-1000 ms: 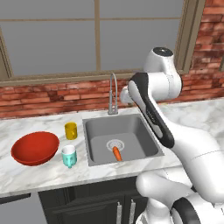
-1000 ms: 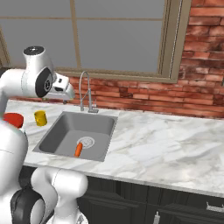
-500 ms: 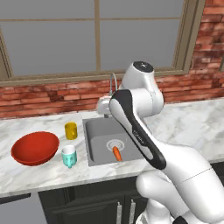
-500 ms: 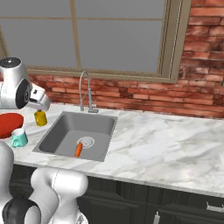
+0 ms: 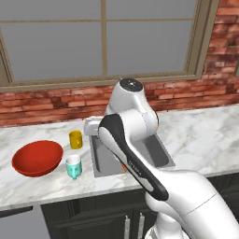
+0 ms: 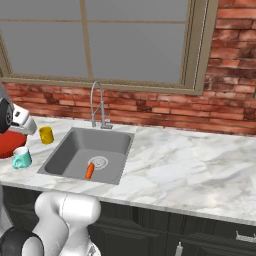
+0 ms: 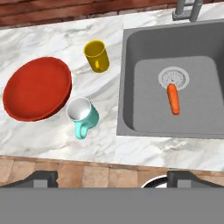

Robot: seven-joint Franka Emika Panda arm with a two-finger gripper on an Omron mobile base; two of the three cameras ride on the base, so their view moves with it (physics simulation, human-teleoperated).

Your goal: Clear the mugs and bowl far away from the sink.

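My arm folds up from the base and bends back over the counter, the hand held high above the stretch of marble left of the sink [image 7: 175,83], camera looking straight down. My gripper [image 7: 111,178] hangs in the air with its two dark fingertips spread as wide as they go, one at each lower corner of the hand view, nothing between them and nothing touched.

Below me on the marble counter [image 7: 52,35] sit the three things to clear. The red bowl [image 7: 37,94] lies farthest from the basin, upright, mouth open to me. The teal mug [image 7: 83,114] stands just beside the bowl's rim, between it and the sink's edge, upright with its white inside showing; its handle points toward the front edge of the counter, down in the hand view. The yellow mug [image 7: 96,56] stands upright nearer the brick wall, apart from the teal one and close to the sink's corner, its handle turned toward the front as well.

In the basin an orange carrot [image 7: 173,99] lies just beside the round drain [image 7: 173,78], its long axis running back to front. The faucet [image 6: 98,105] rises at the sink's rear edge.
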